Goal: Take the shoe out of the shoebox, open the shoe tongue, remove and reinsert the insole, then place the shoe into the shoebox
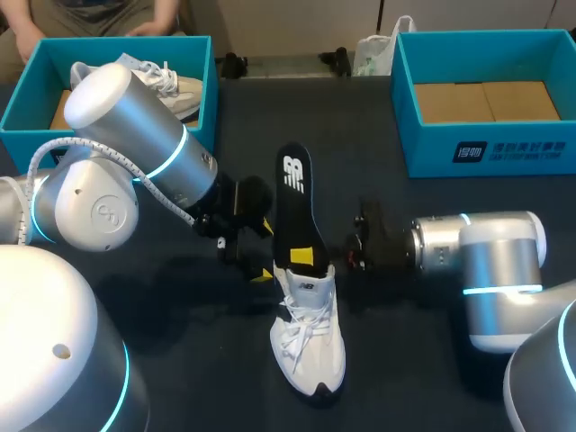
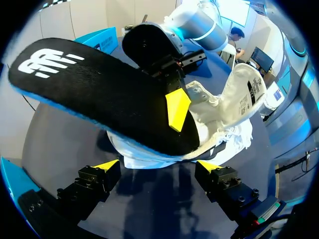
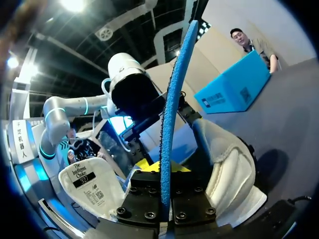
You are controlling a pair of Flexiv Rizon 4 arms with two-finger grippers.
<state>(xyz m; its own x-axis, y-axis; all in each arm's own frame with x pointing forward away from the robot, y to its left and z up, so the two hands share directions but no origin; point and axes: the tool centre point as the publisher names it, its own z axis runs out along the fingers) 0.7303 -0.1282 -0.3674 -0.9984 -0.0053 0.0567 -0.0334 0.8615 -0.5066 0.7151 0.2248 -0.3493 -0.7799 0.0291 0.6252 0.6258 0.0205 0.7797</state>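
Our left arm comes in from the left and bends down low over the table. The left gripper sits just left of the shoe. Its two yellow fingers are spread wide with nothing in them. Our right arm lies low and flat, coming in from the right. The right gripper is pinched tight on the insole from both sides, near its bottom end.

The shoe is white and lies in the middle of the dark table, with its toe toward the near side. The black insole stands up out of the shoe and leans toward the far side. A blue shoebox sits far right, showing its brown floor. Another blue box sits far left with a second white shoe in it. Our left arm hides part of that box.

From the left wrist we see the insole's wide black face. One yellow fingertip of the right gripper is pressed on it. From the right wrist we see only the insole's thin blue edge. We also see the tongue folded out.
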